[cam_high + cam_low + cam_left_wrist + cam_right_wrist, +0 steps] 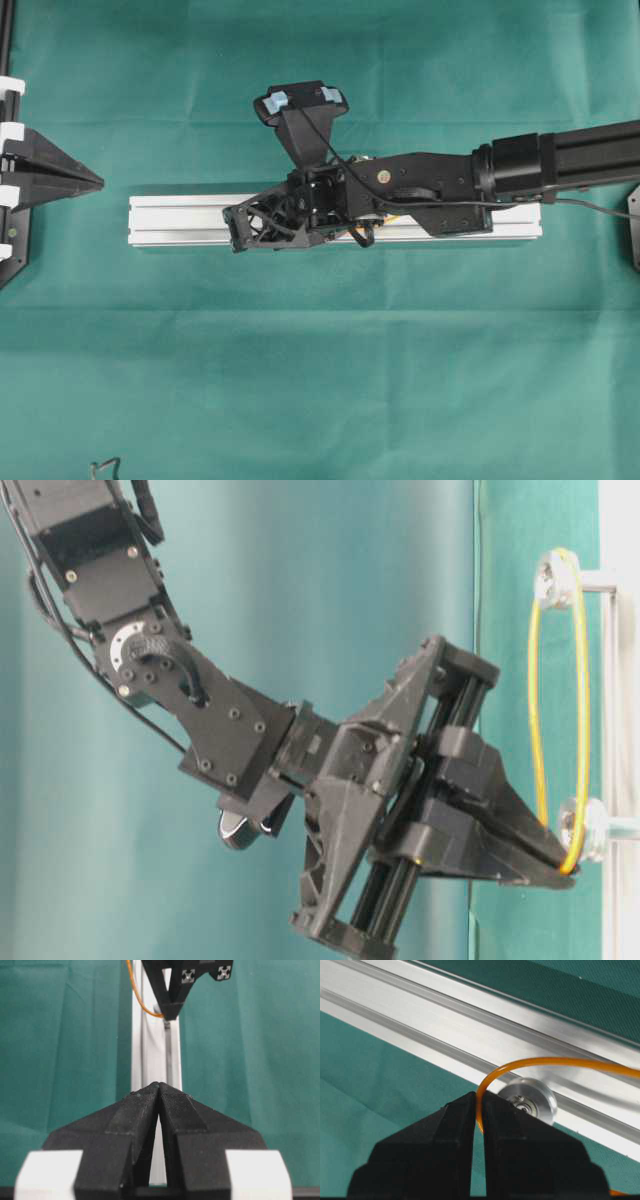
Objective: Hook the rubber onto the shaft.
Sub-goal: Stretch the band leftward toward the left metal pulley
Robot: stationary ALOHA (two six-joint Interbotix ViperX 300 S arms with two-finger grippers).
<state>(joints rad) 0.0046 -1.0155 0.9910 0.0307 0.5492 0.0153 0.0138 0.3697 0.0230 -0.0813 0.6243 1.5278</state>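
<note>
Thin orange rubber band (530,1063) sits pinched in the closed right end effector (478,1110), stretched beside a small silver pulley (529,1101) on the long aluminium rail (190,221). Left end effector (159,1091) is closed too, holding nothing, well apart.

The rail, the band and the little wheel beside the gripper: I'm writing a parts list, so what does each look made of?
The rail looks like extruded aluminium: pale, matte silver with straight grooves. The rubber band looks like thin orange rubber, slightly translucent and bending smoothly; the right gripper pinches it. The wheel looks like bright machined metal, with what may be a bearing at its centre.
</note>
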